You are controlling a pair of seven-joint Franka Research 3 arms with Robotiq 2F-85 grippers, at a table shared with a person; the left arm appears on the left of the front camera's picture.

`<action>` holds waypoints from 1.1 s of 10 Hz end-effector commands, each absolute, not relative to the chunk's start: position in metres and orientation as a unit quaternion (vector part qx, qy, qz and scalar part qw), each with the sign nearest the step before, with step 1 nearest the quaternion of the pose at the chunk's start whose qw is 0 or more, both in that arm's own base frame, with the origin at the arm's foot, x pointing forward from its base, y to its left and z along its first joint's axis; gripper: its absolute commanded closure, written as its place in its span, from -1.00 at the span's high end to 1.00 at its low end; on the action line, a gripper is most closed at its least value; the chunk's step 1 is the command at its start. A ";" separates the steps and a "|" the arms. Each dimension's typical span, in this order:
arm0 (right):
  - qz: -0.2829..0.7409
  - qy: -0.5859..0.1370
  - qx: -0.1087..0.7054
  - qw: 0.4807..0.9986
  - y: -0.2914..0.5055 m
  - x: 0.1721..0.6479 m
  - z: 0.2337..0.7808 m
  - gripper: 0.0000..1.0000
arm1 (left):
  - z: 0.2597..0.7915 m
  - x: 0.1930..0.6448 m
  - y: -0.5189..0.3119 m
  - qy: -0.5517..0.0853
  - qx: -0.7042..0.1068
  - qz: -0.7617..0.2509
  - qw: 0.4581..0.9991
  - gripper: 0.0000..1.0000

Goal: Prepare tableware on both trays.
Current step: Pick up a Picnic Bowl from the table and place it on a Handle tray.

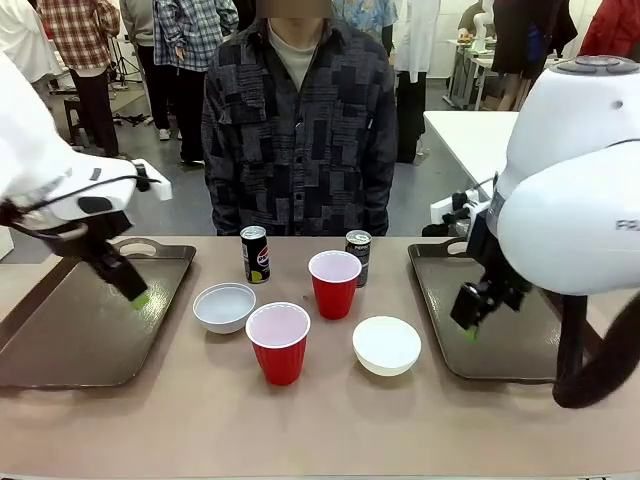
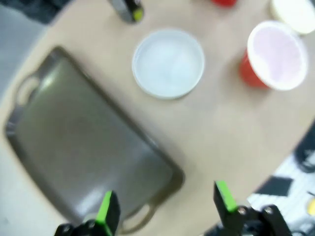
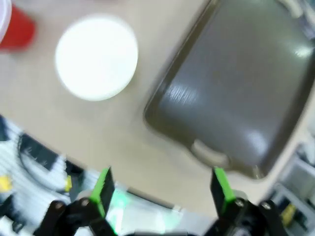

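Two red cups (image 1: 279,343) (image 1: 334,284), two white bowls (image 1: 224,306) (image 1: 387,345) and two black cans (image 1: 255,254) (image 1: 358,256) stand on the table between the trays. The left tray (image 1: 80,335) and the right tray (image 1: 500,325) are bare. My left gripper (image 1: 135,297) hangs open over the left tray's right side; its wrist view has the tray (image 2: 88,142), a bowl (image 2: 168,63) and a cup (image 2: 275,56) beyond the open gripper (image 2: 165,209). My right gripper (image 1: 470,325) hangs open over the right tray's left side; beyond it (image 3: 160,191) lie a bowl (image 3: 96,56) and the tray (image 3: 236,93).
A person in a dark patterned shirt (image 1: 298,140) stands at the far edge of the table, hands out of sight. A white table (image 1: 470,140) stands behind at the right. Bare tabletop runs along the near edge in front of the cups.
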State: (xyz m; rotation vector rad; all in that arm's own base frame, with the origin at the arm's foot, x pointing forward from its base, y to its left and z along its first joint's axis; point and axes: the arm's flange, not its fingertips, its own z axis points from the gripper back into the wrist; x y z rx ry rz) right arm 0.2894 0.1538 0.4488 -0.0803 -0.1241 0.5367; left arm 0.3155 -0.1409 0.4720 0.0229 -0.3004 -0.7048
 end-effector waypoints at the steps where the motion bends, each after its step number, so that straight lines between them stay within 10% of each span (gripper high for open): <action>1: 0.221 -0.058 -0.013 0.973 0.091 0.173 0.365 1.00 | 0.411 0.211 -0.094 -0.139 0.056 -0.302 0.941 1.00; 3: 0.251 -0.039 -0.032 0.967 0.152 0.274 0.455 1.00 | 0.484 0.303 -0.131 -0.136 0.029 -0.327 0.935 1.00; 6: 0.243 -0.040 -0.040 0.968 0.147 0.269 0.461 1.00 | 0.493 0.294 -0.128 -0.139 0.042 -0.312 0.939 1.00; 11: 0.075 -0.097 0.313 0.942 -0.033 0.264 0.466 1.00 | 0.497 0.350 0.010 -0.153 -0.301 -0.224 0.914 1.00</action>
